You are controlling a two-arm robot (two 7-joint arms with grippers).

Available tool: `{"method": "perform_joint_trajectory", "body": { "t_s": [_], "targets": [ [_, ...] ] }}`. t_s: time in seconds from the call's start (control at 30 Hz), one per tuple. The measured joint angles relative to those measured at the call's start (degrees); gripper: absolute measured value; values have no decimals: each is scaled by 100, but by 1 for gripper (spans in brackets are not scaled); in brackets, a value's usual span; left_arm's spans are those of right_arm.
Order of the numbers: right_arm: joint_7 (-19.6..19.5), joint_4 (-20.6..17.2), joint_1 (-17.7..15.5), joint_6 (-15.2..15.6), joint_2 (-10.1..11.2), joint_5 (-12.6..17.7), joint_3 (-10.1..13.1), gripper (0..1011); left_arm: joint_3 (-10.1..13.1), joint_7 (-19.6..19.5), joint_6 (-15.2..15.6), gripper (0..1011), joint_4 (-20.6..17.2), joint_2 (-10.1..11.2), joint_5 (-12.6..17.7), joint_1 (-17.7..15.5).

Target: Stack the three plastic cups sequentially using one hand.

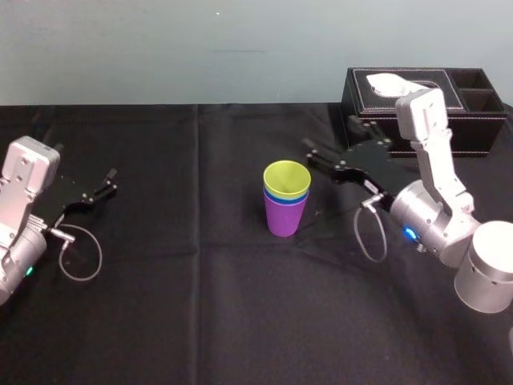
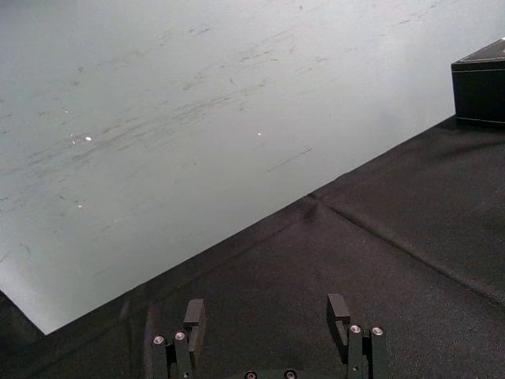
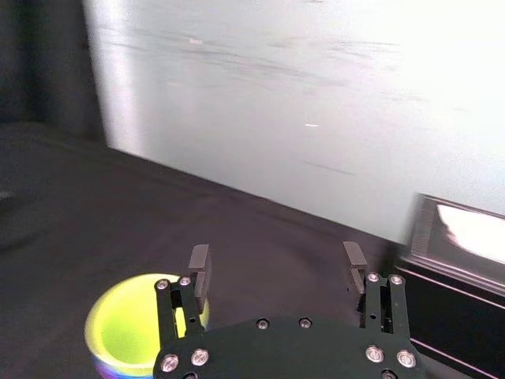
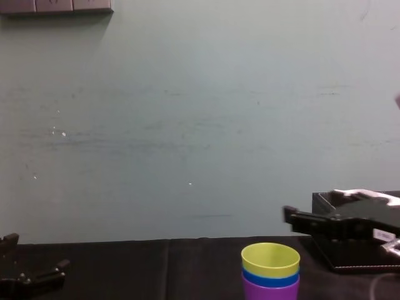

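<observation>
The three plastic cups stand nested upright at the table's middle: the yellow-green cup (image 1: pixel 287 178) on top, the blue cup (image 1: pixel 286 196) showing as a band under it, and the purple cup (image 1: pixel 284 218) at the bottom. In the chest view the yellow-green cup (image 4: pixel 270 259) tops the blue cup (image 4: pixel 270 279) and the purple cup (image 4: pixel 270 291). My right gripper (image 1: pixel 311 154) hovers just right of the stack's rim, open and holding nothing. Its wrist view shows the right gripper (image 3: pixel 276 264) spread wide, with the yellow-green cup (image 3: pixel 130 332) off to one side below it. My left gripper (image 1: pixel 111 181) rests open at the far left.
A black tissue box (image 1: pixel 425 96) sits at the back right, behind my right arm, and shows in the chest view as the tissue box (image 4: pixel 350 256). Black cloth (image 1: pixel 200 305) covers the table. A pale wall runs along the table's far edge.
</observation>
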Motion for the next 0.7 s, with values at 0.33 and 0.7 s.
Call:
{"method": "perform_joint_trajectory", "body": {
  "t_s": [0.33,0.7],
  "targets": [
    [-1162,34,-308,-17,-205,-934,136,1003,0,0,0,1011,0,0,0,0],
    [-1256,365,-369,-65,-352,-1345,56,1003,0,0,0,1012,0,0,0,0]
  ]
}}
